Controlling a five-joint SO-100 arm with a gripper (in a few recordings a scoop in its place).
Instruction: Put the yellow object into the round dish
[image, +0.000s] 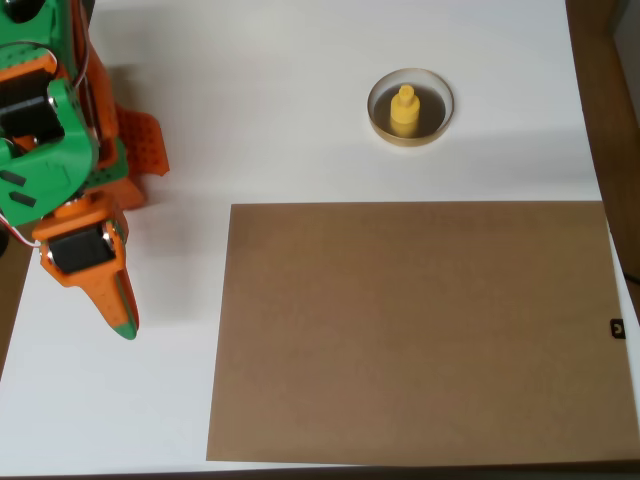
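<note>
In the overhead view, the near part of the desk (300, 120) is mostly covered by a big brown sheet (420, 330), which lies flat and reaches from near the middle to the right edge and almost to the near edge. Nothing stands on this sheet.

At the left edge of the desk, the orange and green arm (60, 130) is pulled back over its own base. Its gripper (122, 318) points toward the near edge and hangs over the bare white surface, well apart from the dish. The fingers look pressed together into one narrow tip and hold nothing, though from above the gap between them is hard to judge.

Farther away, toward the far edge and a little right of the middle, stands the round dish (440, 118). The yellow object (404, 111) is inside it, upright on its wider base, with the knob on top, resting on the dark inside of the dish and a bit left of its centre.

I judge that the task is already done: the piece is in the dish, and the arm is away from it. Nothing seems to be left, except maybe for the arm to come to rest
</note>
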